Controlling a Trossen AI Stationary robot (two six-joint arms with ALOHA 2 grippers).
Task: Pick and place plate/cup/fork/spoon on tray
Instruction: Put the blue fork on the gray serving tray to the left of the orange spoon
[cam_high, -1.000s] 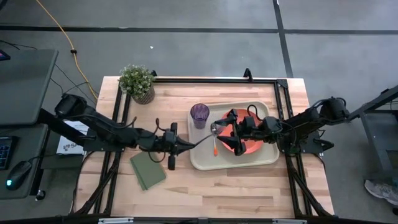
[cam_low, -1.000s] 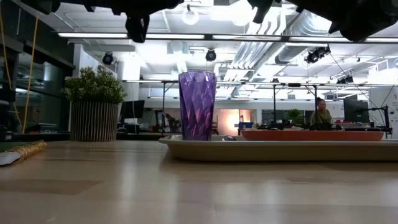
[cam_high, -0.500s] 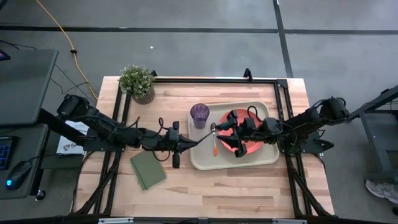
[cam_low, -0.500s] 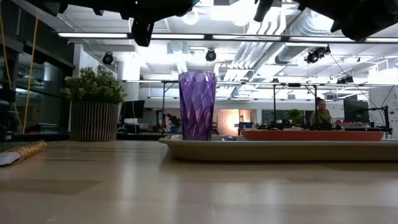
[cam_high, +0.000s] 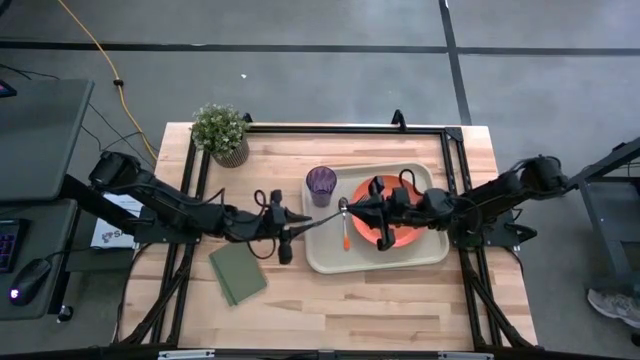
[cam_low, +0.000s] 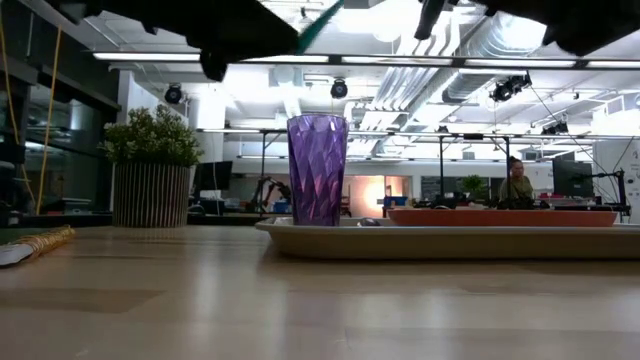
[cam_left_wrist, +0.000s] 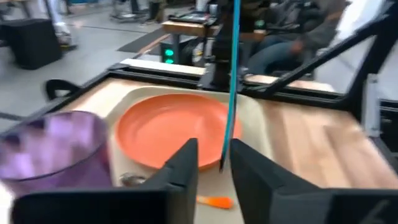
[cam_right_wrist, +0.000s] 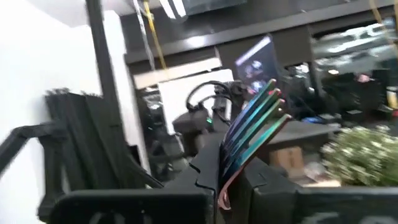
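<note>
Blue-handled and slim, the fork (cam_high: 318, 219) hangs in the air across the tray (cam_high: 320, 262), over its rim on the left arm's side, with each end in a different claw. The right gripper (cam_high: 352, 204), over the tray, is clenched on the tine end. The left gripper (cam_high: 285, 228), just outside the tray, has its fingers (cam_left_wrist: 186, 165) slightly apart around the handle and no longer seems to pinch it.

The plate (cam_left_wrist: 161, 127), cup (cam_high: 321, 183) and spoon (cam_high: 346, 235) already sit on the tray, so the fork looks like the last piece.

The main risk is the right claw's hold. It has only the thin tines, so the long handle could sag or pivot as the left claw backs off. A swinging handle could knock the cup over, or the fork could slip and fall outside the tray's rim.
</note>
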